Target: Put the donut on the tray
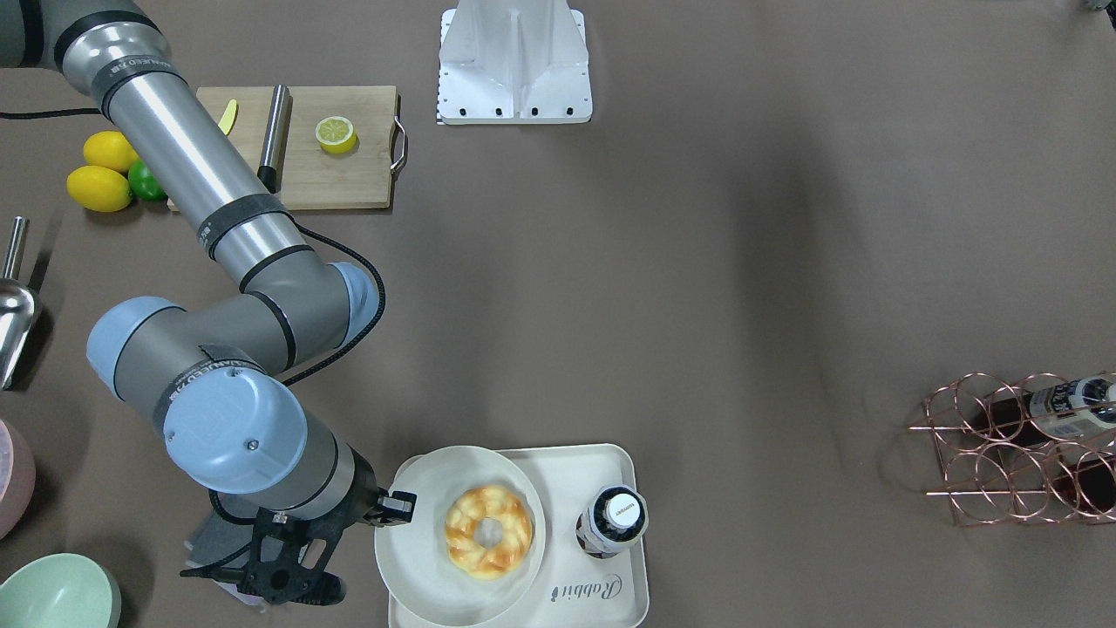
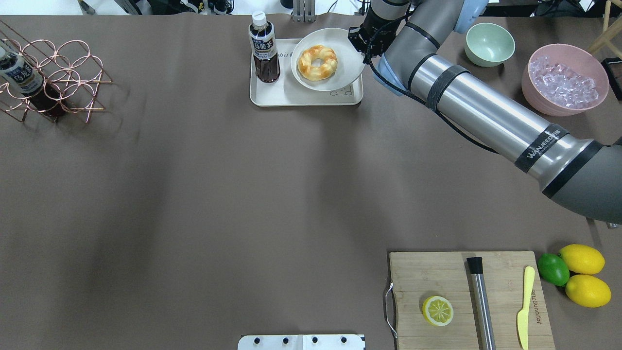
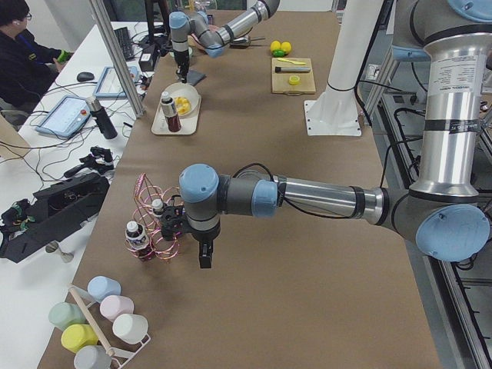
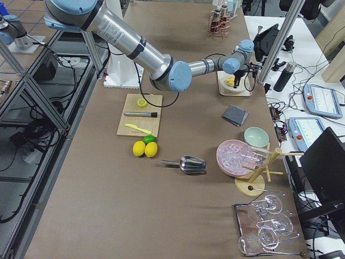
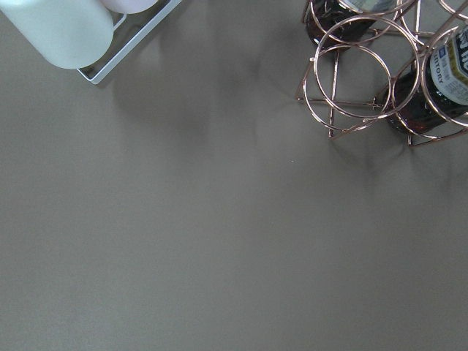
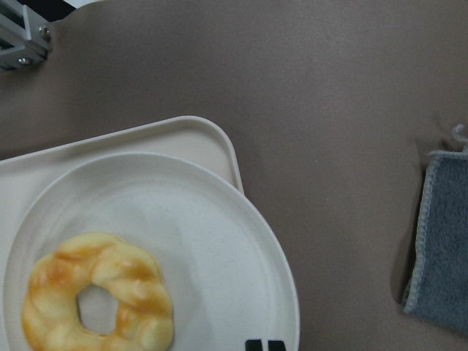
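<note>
The donut point(image 1: 488, 530) lies in the middle of a round off-white plate point(image 1: 418, 558). It also shows in the overhead view point(image 2: 317, 62) and the right wrist view point(image 6: 99, 296). The plate rests on the cream tray point(image 1: 567, 471), which bears "Rabbit" script, and overhangs its edge. My right gripper point(image 1: 397, 506) is at the plate's rim. Its fingertips point(image 6: 265, 344) show at the rim in the wrist view. My left gripper point(image 3: 204, 257) hangs above the table beside the copper rack. I cannot tell whether it is open or shut.
A dark bottle point(image 1: 613, 521) stands on the tray beside the plate. A grey cloth point(image 6: 442, 248) lies close to the right gripper. A green bowl point(image 2: 489, 43) and a pink bowl of ice point(image 2: 563, 80) sit nearby. A copper bottle rack point(image 2: 48, 73) is far left.
</note>
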`<control>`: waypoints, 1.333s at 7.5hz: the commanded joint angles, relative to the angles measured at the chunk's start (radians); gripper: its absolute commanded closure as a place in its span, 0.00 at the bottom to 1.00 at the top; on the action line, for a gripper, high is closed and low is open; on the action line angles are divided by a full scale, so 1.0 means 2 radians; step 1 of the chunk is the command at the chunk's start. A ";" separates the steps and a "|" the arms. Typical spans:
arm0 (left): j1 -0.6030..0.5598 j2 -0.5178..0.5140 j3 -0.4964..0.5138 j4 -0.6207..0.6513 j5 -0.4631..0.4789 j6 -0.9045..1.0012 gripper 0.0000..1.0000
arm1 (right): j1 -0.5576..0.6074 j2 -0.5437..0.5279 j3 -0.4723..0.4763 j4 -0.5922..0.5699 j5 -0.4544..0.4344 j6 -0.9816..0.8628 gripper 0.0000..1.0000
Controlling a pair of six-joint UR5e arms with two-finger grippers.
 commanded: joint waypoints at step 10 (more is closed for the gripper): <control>0.001 -0.003 0.003 0.001 -0.003 0.001 0.02 | 0.078 -0.206 0.249 -0.002 0.166 -0.019 0.01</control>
